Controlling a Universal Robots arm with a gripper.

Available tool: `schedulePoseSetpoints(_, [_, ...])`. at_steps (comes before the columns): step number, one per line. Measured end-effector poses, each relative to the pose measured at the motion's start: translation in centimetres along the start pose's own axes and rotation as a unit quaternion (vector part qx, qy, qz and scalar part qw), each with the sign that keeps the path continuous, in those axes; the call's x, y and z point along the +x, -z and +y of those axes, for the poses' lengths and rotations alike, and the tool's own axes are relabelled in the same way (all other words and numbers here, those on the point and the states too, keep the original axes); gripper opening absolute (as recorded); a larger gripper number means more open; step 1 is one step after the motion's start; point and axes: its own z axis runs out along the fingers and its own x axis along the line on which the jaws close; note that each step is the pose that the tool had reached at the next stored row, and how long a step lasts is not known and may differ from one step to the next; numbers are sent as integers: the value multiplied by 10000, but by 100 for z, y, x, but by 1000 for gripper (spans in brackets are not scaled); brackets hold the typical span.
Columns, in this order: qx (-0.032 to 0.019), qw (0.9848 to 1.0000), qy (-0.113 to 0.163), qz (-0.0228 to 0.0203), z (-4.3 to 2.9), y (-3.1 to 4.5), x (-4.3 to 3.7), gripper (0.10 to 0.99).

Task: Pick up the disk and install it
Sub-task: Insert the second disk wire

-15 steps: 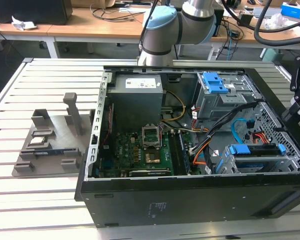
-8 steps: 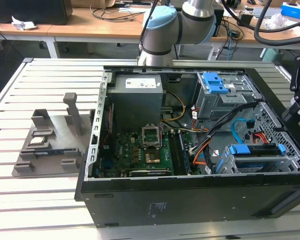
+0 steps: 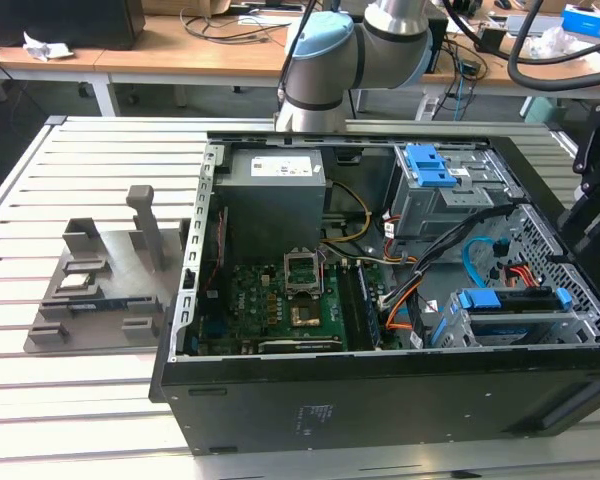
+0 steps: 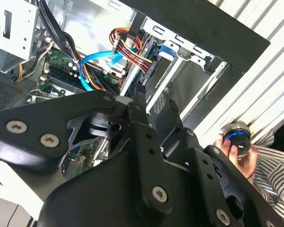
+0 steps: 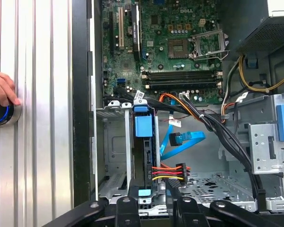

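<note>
An open PC case [image 3: 380,400] is laid on its side on the slatted bench [image 3: 80,400], motherboard [image 5: 175,42] exposed. The disk [image 5: 143,156], edge-on w/ a blue carrier tab, is seen seated in the drive cage [image 5: 116,142] at the near right of the case in the exterior view; red/yellow/black power leads [image 5: 168,171] are plugged beside it. The hand [image 4: 154,137] is held just above that cage; fingers are part open, nothing visibly gripped. A person's hand [image 5: 2,90] is rested on a round blue-lit knob [image 5: 2,113] on the bench.
</note>
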Motion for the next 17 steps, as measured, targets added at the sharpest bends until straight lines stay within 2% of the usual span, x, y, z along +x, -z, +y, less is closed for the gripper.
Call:
schedulePoseSetpoints(2, [0, 10000, -1, -1, 31, -8, -44, 361])
schedulePoseSetpoints(4, [0, 10000, 0, -2, 131, -51, -85, 361])
schedulePoseSetpoints(5, [0, 10000, -1, -2, 258, -122, -118, 361])
schedulePoseSetpoints(6, [0, 10000, 1, -2, 342, -177, -134, 361])
schedulePoseSetpoints(7, [0, 10000, 3, -1, 393, -229, -151, 361])
schedulePoseSetpoints(8, [1, 10000, 25, 1, 401, -288, -192, 361])
schedulePoseSetpoints(10, [2, 10000, 70, 5, 402, -358, -249, 361])
schedulePoseSetpoints(13, [4, 9999, 119, 10, 426, -401, -256, 361])
schedulePoseSetpoints(17, [9, 9997, 263, 26, 439, -418, -256, 361])
